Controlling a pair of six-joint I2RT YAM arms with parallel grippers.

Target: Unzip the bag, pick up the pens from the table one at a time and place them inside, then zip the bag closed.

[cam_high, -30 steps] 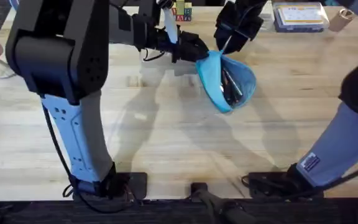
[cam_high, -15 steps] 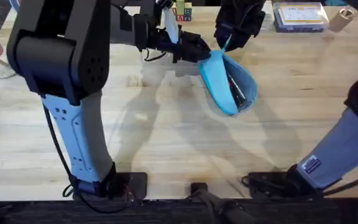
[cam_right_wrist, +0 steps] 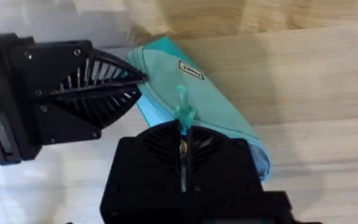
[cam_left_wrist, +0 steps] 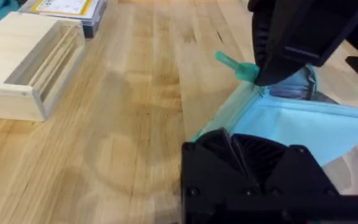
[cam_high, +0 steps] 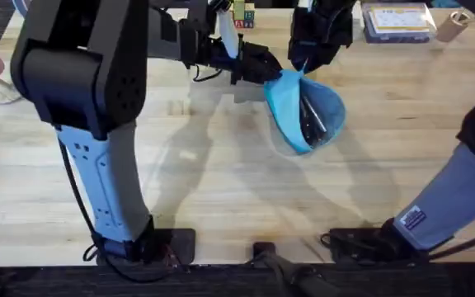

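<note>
Bag (cam_high: 303, 111) held above table (cam_high: 221, 181) at upper centre of overhead frame, mouth gaping (pens (cam_high: 313, 115) lying inside), left gripper (cam_high: 264, 68) clamping its left end, right gripper (cam_high: 302, 59) pinching the teal pull tab (cam_right_wrist: 182, 107).

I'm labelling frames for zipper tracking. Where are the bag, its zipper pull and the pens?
bag (cam_high: 285, 106): overhead view, blue outer fabric.
zipper pull (cam_right_wrist: 182, 107): right wrist view, teal tab.
pens (cam_high: 312, 118): overhead view, dark shafts inside the open bag.
</note>
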